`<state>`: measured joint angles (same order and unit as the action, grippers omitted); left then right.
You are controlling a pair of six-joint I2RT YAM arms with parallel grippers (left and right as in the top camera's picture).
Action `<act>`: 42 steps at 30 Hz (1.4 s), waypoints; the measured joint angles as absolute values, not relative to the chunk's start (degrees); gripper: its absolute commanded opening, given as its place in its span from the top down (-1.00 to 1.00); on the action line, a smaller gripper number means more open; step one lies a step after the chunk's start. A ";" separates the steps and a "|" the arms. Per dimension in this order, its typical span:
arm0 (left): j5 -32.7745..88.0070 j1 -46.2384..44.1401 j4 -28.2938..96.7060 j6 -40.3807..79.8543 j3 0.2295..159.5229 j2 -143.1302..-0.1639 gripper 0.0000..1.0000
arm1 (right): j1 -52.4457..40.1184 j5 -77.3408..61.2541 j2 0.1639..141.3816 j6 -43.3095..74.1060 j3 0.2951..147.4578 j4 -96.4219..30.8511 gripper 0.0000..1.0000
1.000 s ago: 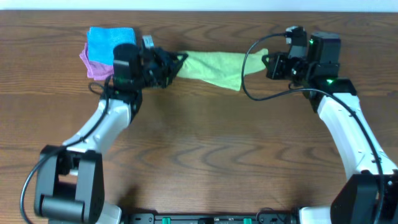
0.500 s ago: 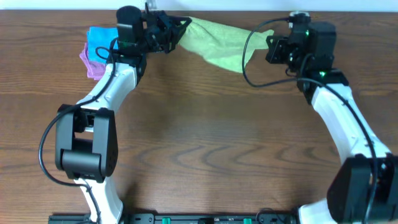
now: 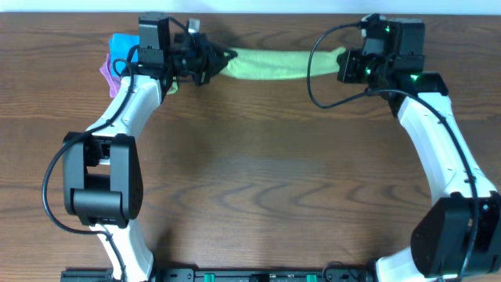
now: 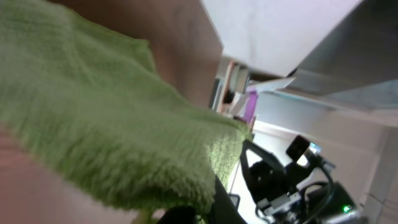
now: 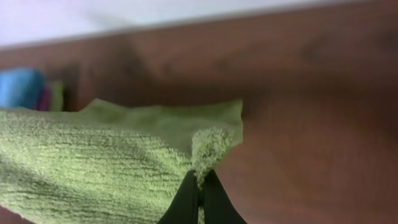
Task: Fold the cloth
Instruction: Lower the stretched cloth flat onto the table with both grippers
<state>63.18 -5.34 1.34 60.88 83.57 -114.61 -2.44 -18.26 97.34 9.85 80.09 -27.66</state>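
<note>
The lime-green cloth (image 3: 274, 64) is stretched into a narrow band between my two grippers near the table's far edge. My left gripper (image 3: 225, 58) is shut on its left end; in the left wrist view the cloth (image 4: 106, 124) covers the left side of the frame above the dark fingers (image 4: 205, 214). My right gripper (image 3: 343, 64) is shut on its right end; in the right wrist view the fingers (image 5: 200, 186) pinch a corner of the cloth (image 5: 93, 162) above the wood.
A bright blue folded cloth (image 3: 121, 43) lies on a purple folded cloth (image 3: 106, 69) at the far left, behind my left arm. They also show in the right wrist view (image 5: 22, 87). The table's far edge (image 3: 266, 15) runs just behind the cloth.
Both grippers have moved the cloth toward the far edge and pulled it taut; it went from a sagging, slanted sheet to a straight narrow band.
</note>
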 measured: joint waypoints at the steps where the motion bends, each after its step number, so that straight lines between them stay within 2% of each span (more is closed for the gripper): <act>1: 63.75 -5.23 5.32 58.46 83.61 -114.61 0.89 | -2.44 -18.26 97.34 9.28 80.09 -29.74 0.97; 11: 60.82 -5.04 37.50 34.76 83.61 -114.65 0.88 | -2.39 -17.72 97.34 5.41 80.09 -44.82 0.97; 17: 54.59 -5.52 50.30 25.12 83.61 -114.65 0.88 | -2.76 -19.31 97.34 4.49 80.03 -52.12 0.97; 21: 50.48 -6.68 56.34 20.58 83.61 -114.63 0.88 | -2.92 -19.97 97.34 3.75 77.45 -52.73 0.97; 32: 39.09 -12.78 60.40 16.43 82.74 -114.63 0.88 | -2.90 -19.27 97.34 3.33 65.89 -51.24 0.97; 42: 38.17 -13.30 54.68 16.45 72.75 -114.63 0.88 | -2.92 -20.91 97.34 2.68 64.29 -50.72 0.97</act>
